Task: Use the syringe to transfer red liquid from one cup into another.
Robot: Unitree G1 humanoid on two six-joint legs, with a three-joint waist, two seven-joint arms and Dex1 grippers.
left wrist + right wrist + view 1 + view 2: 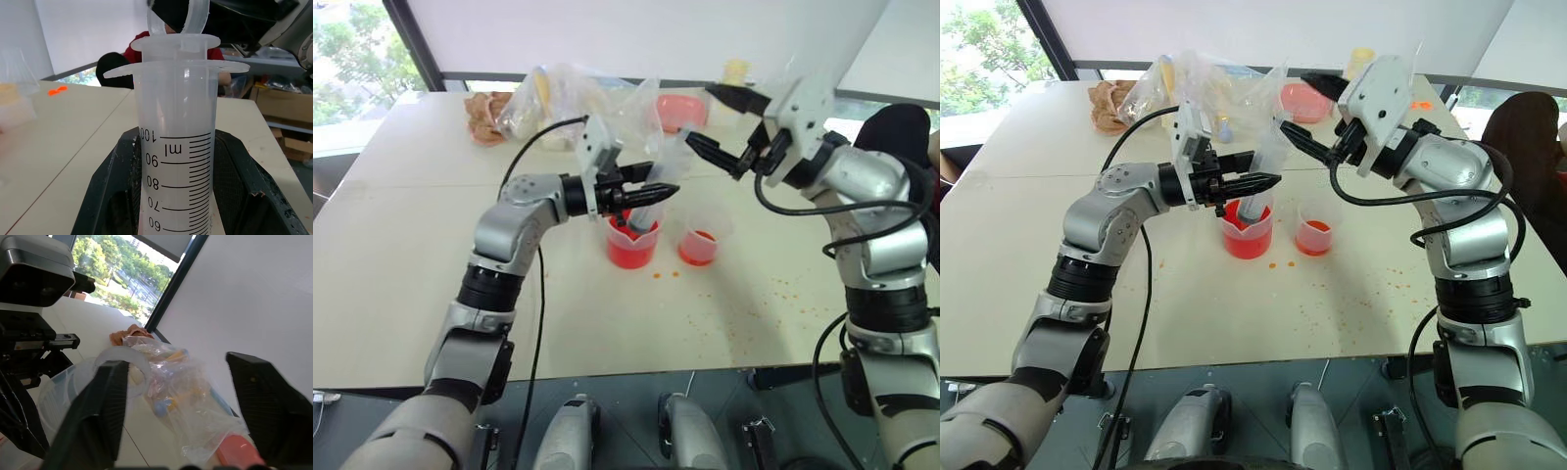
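One syringe (1255, 201), stiff, light, slick: my left hand (1252, 182) clamps its barrel; right hand (1304, 113) gapes at the plunger.

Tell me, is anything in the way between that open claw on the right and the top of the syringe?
Nothing visible blocks it. The left gripper holds the syringe upright over the larger beaker. The right gripper is open with its fingers near the plunger ring, with only open air between. The plastic bags lie behind, on the table.
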